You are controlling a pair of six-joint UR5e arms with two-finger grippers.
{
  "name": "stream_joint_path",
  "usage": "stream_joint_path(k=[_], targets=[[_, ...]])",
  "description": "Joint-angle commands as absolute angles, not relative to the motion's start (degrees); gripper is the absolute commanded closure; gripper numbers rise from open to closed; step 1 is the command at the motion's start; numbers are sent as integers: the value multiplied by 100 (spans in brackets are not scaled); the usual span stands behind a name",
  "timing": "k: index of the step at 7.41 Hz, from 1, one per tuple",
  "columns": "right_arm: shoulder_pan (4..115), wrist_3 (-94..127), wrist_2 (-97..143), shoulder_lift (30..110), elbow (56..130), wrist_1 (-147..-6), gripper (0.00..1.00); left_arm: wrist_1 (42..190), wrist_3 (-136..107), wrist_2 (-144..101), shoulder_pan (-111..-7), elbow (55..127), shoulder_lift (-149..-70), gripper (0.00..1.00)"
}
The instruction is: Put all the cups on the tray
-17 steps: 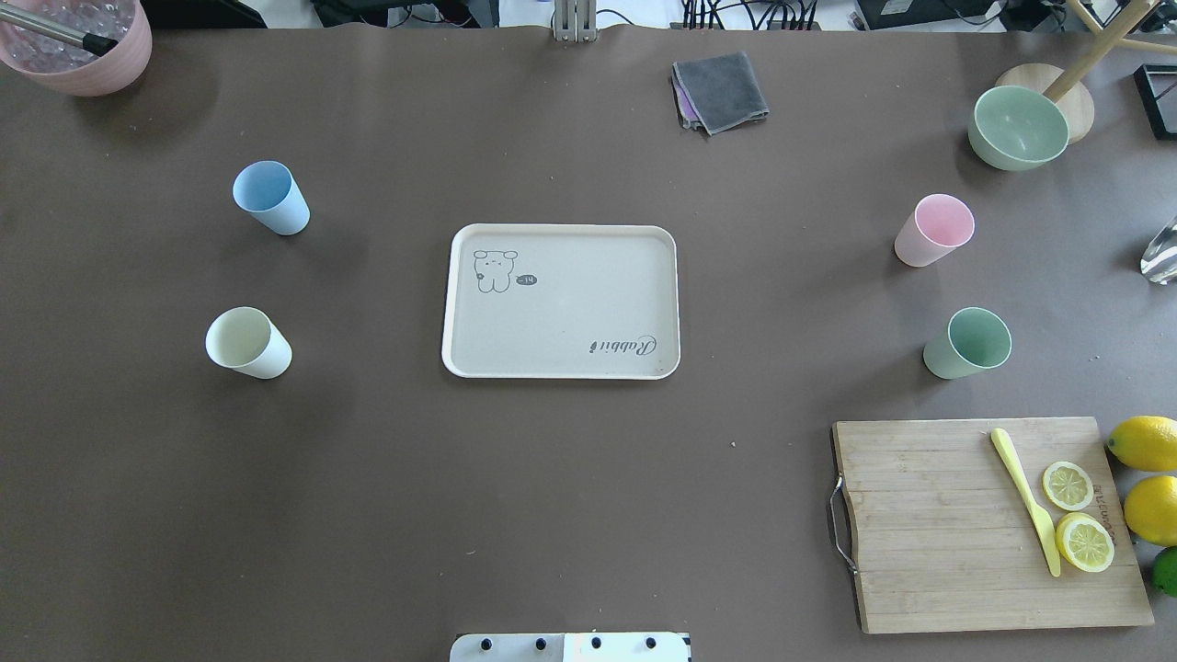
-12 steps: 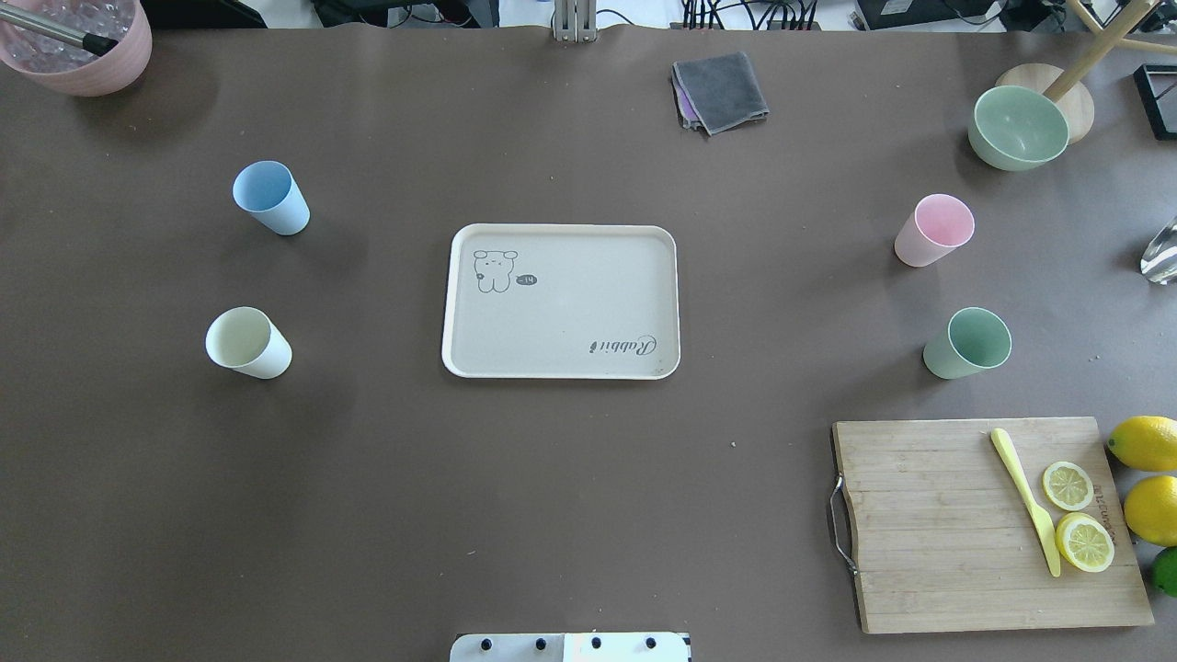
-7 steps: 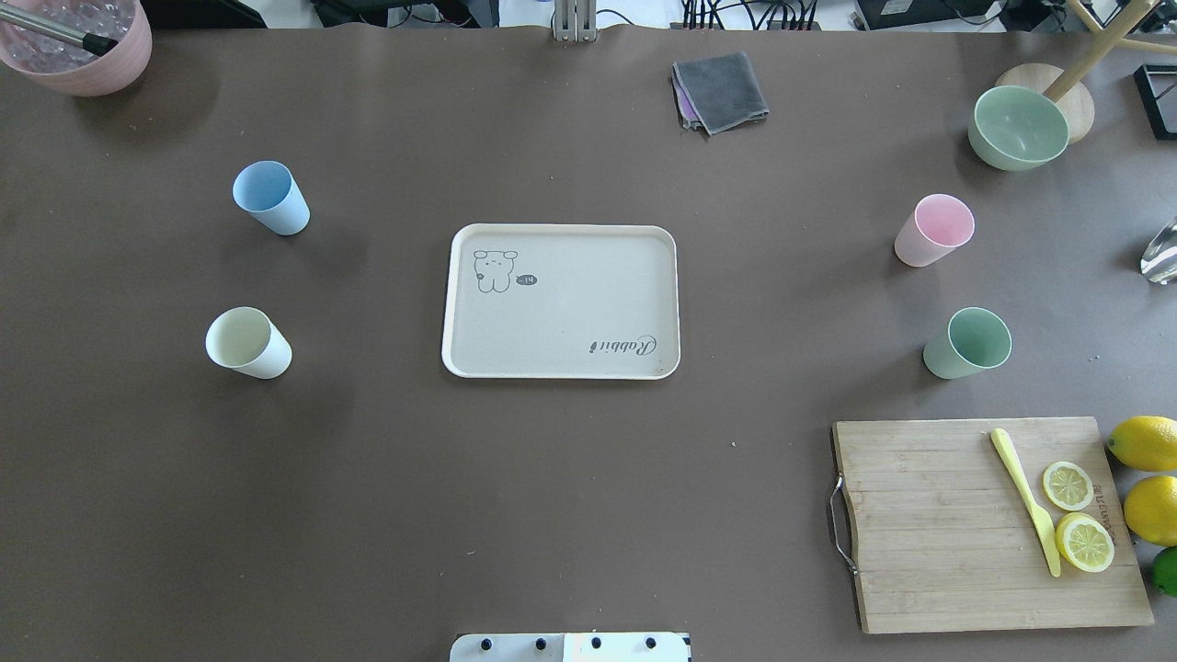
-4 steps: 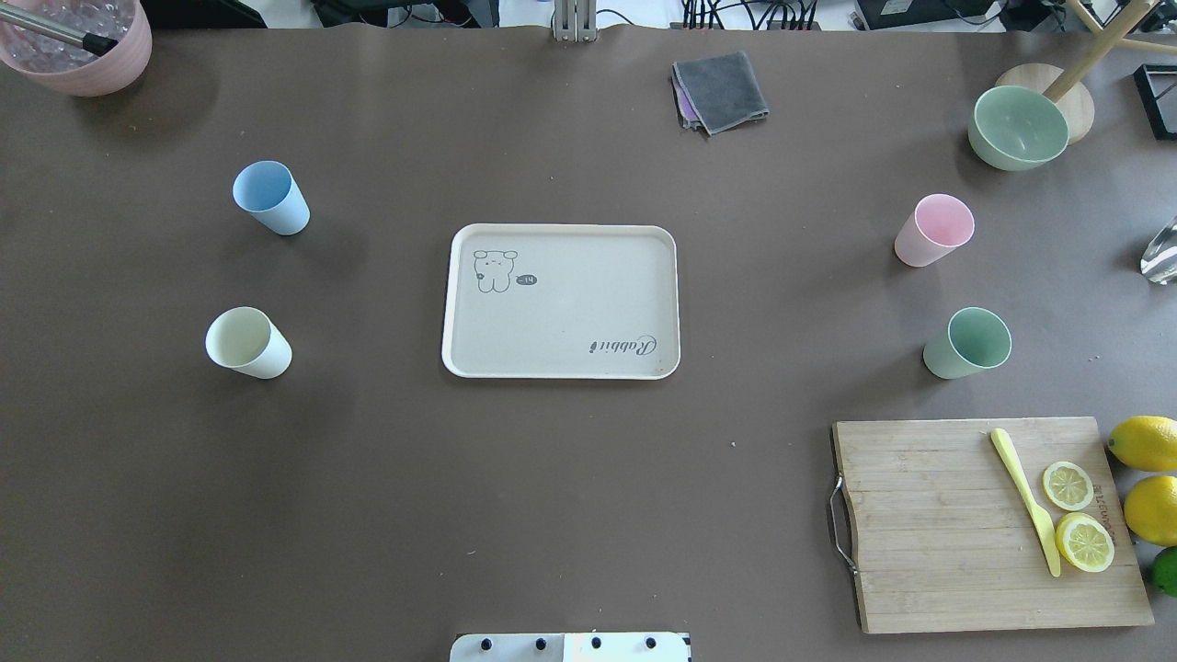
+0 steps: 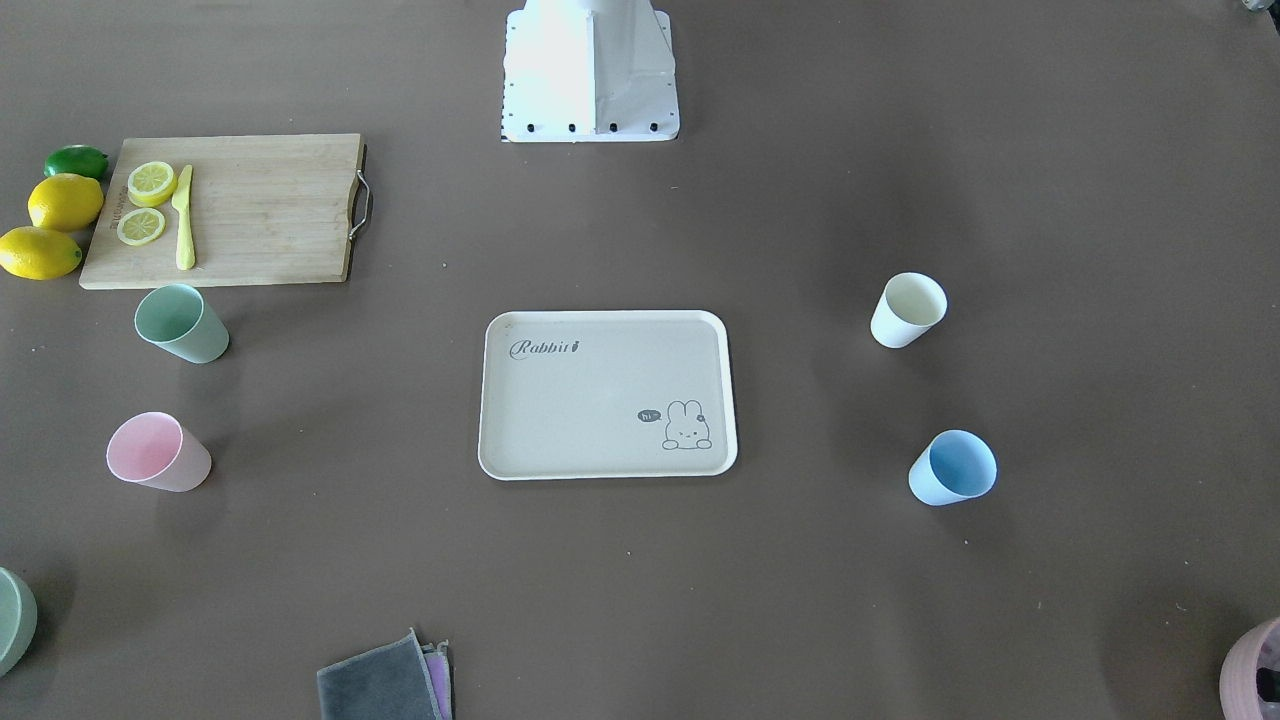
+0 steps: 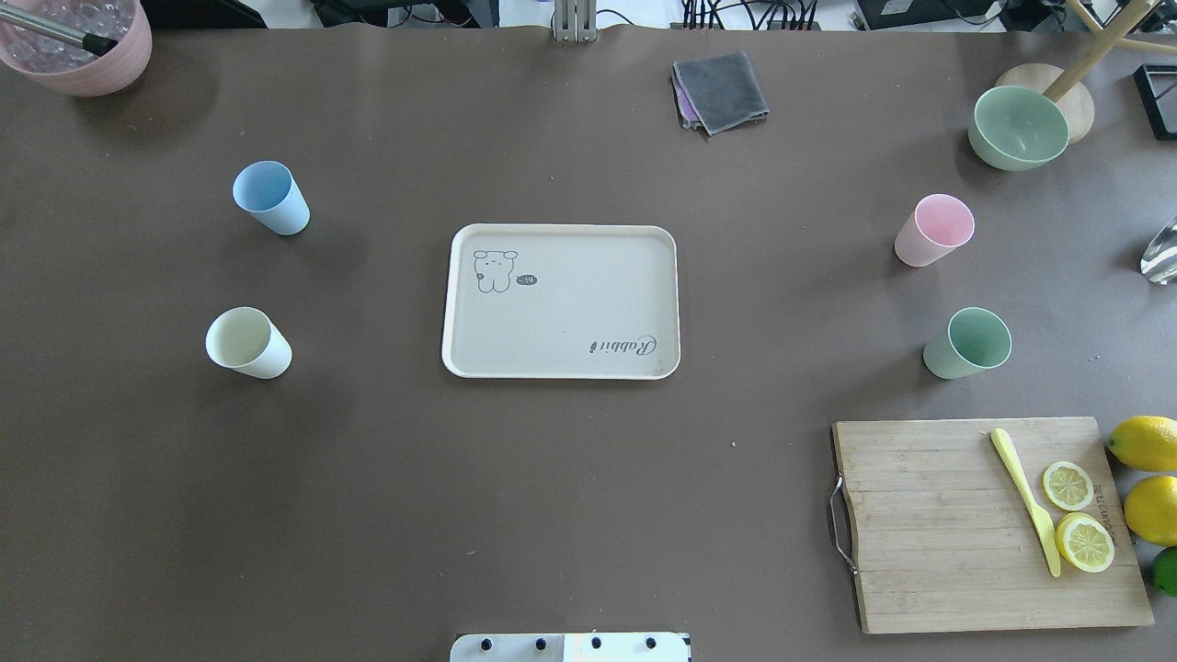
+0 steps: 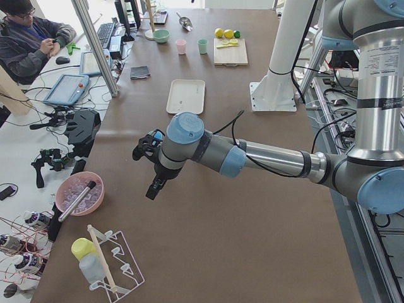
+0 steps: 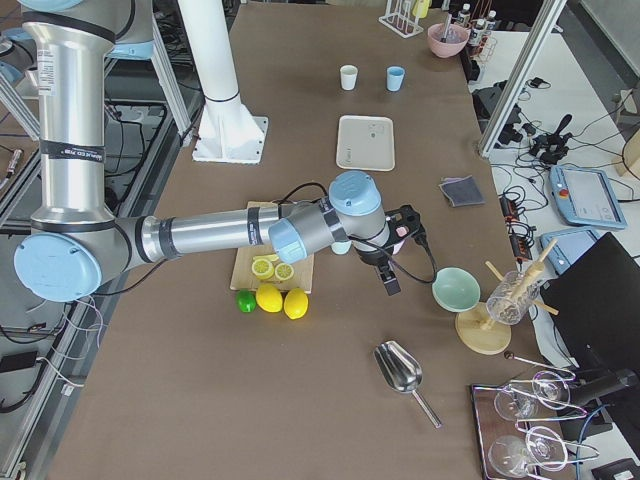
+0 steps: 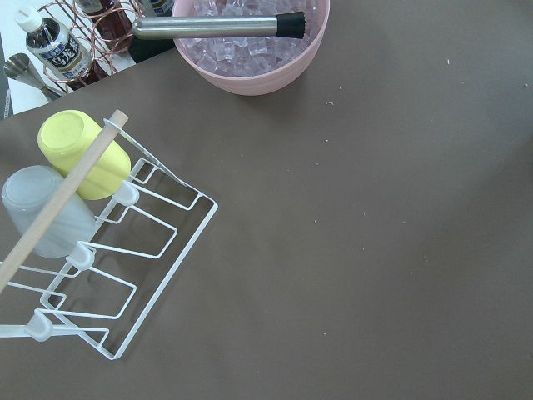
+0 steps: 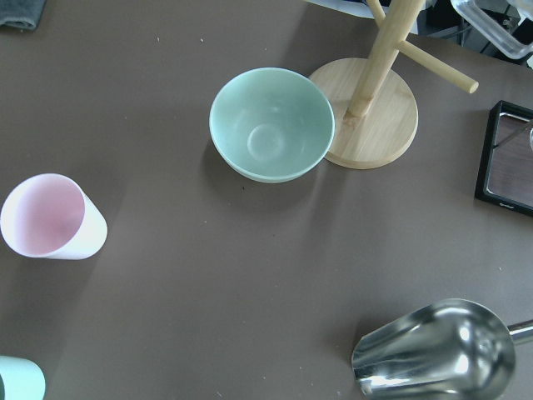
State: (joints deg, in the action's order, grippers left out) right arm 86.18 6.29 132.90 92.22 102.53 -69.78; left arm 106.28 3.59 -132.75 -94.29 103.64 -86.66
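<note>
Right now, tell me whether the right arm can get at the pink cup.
Probably yes. The right arm hangs close to the upright pink cup; the green cup and green bowl stand clear of it.

A rectangular wooden cutting board on the brown desk held two lemon slices beside a yellow plastic knife.

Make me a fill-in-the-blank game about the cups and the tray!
1. The number of cups standing on the tray is ____.
2. The cup closest to the cutting board is coloured ____.
3. The blue cup and the white cup stand on the robot's ____ side of the tray.
4. On the cutting board lie a yellow knife and ____ lemon slices.

Missing words: zero, green, left, two.
</note>
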Motion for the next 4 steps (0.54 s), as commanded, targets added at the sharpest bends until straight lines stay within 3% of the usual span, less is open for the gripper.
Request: stream_joint_path(k=[1,4], targets=[[7880,2198,13237,8625,10266,-6961,0,10793,-707,-13271,-8855,10293,-8849,2],[6227,4021,12063,7895,10213,-6970,0,11090,-2403,-13271,-7949,9837,-9490,2]])
